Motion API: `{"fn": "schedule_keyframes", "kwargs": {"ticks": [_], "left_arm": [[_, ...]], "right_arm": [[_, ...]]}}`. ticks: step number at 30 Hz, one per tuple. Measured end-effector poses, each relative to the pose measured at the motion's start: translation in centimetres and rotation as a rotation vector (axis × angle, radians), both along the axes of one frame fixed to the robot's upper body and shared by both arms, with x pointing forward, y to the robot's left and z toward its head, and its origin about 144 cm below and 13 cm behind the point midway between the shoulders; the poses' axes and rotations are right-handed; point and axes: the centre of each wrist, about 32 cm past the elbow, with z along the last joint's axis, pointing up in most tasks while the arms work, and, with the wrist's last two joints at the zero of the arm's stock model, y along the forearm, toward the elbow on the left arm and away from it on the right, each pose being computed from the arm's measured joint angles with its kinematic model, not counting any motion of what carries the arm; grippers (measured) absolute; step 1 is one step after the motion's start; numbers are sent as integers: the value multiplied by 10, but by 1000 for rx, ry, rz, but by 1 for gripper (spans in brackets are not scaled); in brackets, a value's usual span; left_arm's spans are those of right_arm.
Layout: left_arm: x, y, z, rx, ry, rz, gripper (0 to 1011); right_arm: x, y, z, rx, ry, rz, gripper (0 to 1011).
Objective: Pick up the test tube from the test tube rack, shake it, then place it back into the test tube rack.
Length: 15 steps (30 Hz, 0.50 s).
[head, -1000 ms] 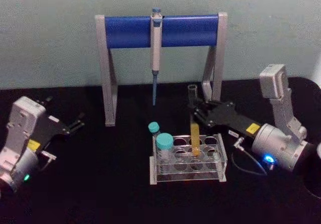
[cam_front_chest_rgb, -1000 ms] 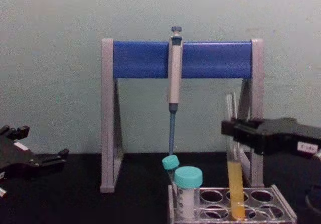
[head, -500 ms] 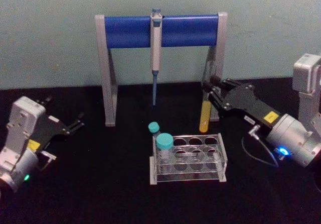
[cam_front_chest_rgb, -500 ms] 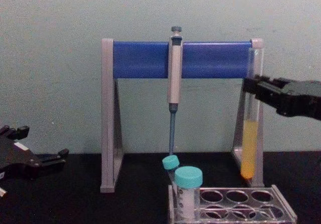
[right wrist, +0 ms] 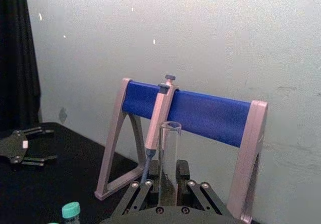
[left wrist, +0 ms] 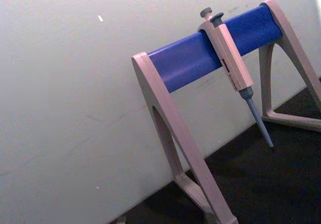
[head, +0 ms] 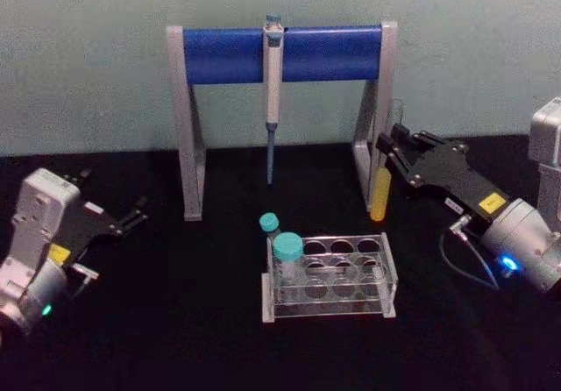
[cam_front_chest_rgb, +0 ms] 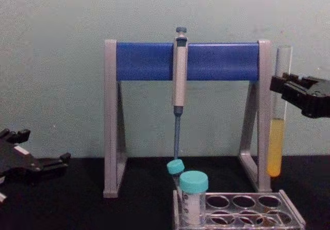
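Note:
The test tube (head: 379, 200), clear glass with yellow liquid in its lower part, hangs upright in the air behind and to the right of the test tube rack (head: 387, 274). My right gripper (head: 392, 145) is shut on its upper part. In the chest view the test tube (cam_front_chest_rgb: 276, 147) sits just right of the stand's right leg, held by the right gripper (cam_front_chest_rgb: 277, 83), well above the test tube rack (cam_front_chest_rgb: 292, 215). The right wrist view shows the test tube's (right wrist: 169, 153) open top rising between the fingers. My left gripper (head: 131, 216) rests open at the far left.
Two teal-capped tubes (head: 287, 249) stand at the rack's left end. Behind the rack is a grey and blue pipette stand (head: 219, 55) with a pipette (head: 273, 84) hanging at its middle. The stand's right leg (cam_front_chest_rgb: 264, 111) is close beside the held tube.
The right gripper has lifted the test tube out of the rack and carried it up and to the right, past the stand's right leg. The left arm has not moved.

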Motion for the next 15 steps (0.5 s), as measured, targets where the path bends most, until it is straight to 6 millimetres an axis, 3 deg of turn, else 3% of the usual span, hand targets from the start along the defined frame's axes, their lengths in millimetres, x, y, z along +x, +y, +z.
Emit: {"fn": "schedule_keyframes", "kwargs": {"ticks": [15], "left_arm": [[0,0,0,0,0,0,1001]], "right_arm": [[2,1,0,-10,-18,9,227]]}}
